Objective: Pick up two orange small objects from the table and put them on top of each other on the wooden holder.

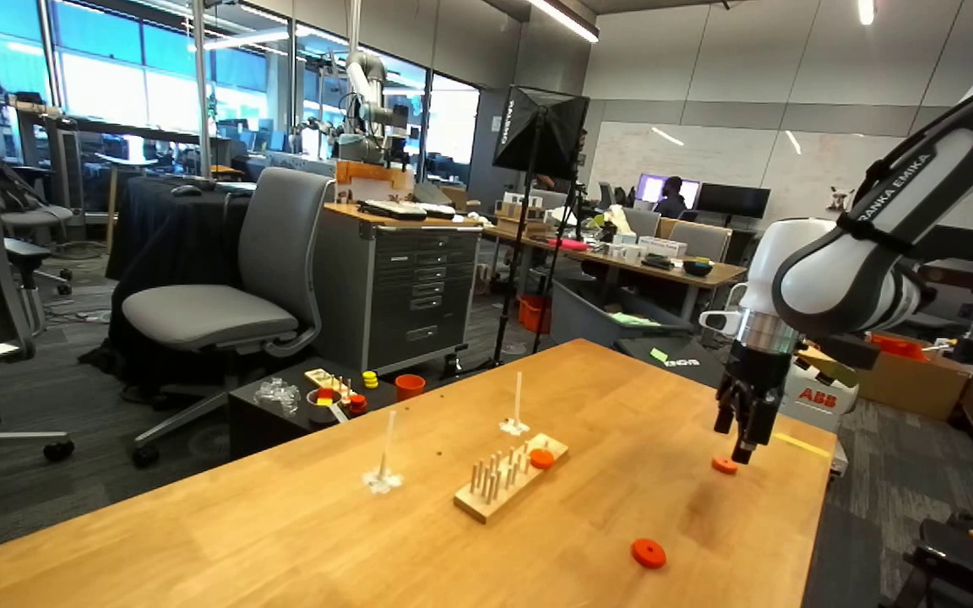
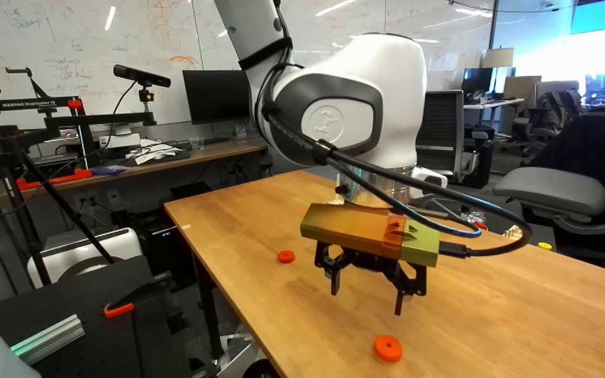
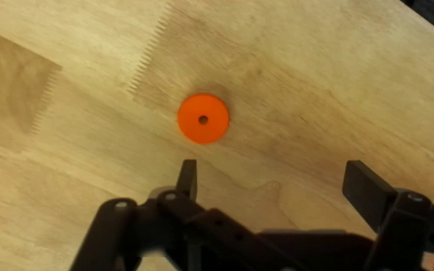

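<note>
By my reading, neither pickup is finished: in an exterior view, an orange disc (image 1: 725, 465) lies flat on the blond wooden table (image 1: 638, 414), in from the corner marked with yellow tape (image 1: 801, 445), and a second disc (image 1: 648, 553) lies farther from that corner, inward of the same edge. A third disc (image 1: 541, 458) sits on the pegged wooden holder (image 1: 513, 484), at its end nearer the table's far corner; whether it is threaded there I cannot tell. No stacked pair shows. The third disc may count as half of the pair, but with two lying loose, both lifts and the stacking are probably left. The gripper (image 2: 366, 303) hangs above the table, fingers (image 3: 367, 192) spread wide and grasping nothing; in the wrist view the disc shown whole (image 3: 203, 131) lies outside the gap between the fingertips, so lining up over it seems the step in hand.
</note>
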`<state>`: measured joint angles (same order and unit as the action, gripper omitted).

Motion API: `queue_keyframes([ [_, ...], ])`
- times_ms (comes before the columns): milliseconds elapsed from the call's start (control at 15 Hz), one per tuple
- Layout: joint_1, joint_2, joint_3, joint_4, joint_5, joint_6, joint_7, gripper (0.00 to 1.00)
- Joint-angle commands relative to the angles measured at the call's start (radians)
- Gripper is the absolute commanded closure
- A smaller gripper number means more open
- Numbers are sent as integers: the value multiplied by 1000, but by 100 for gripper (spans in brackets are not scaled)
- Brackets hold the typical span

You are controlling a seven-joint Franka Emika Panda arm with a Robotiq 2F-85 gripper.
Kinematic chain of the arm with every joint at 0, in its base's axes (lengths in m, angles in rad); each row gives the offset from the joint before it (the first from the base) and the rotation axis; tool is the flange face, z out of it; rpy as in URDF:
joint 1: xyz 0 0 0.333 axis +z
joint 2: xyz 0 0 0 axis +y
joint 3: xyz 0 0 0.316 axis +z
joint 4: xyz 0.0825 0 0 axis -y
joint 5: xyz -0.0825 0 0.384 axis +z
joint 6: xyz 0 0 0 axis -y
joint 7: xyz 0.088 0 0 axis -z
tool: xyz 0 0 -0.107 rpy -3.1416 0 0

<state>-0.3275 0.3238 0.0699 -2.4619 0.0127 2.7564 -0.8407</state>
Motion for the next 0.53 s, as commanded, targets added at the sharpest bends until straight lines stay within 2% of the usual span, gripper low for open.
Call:
queue_keyframes([
  [0,63,26,-49,56,-20,-38,98,0],
  [467,104,137,-99,188,-72,-109,273,0],
])
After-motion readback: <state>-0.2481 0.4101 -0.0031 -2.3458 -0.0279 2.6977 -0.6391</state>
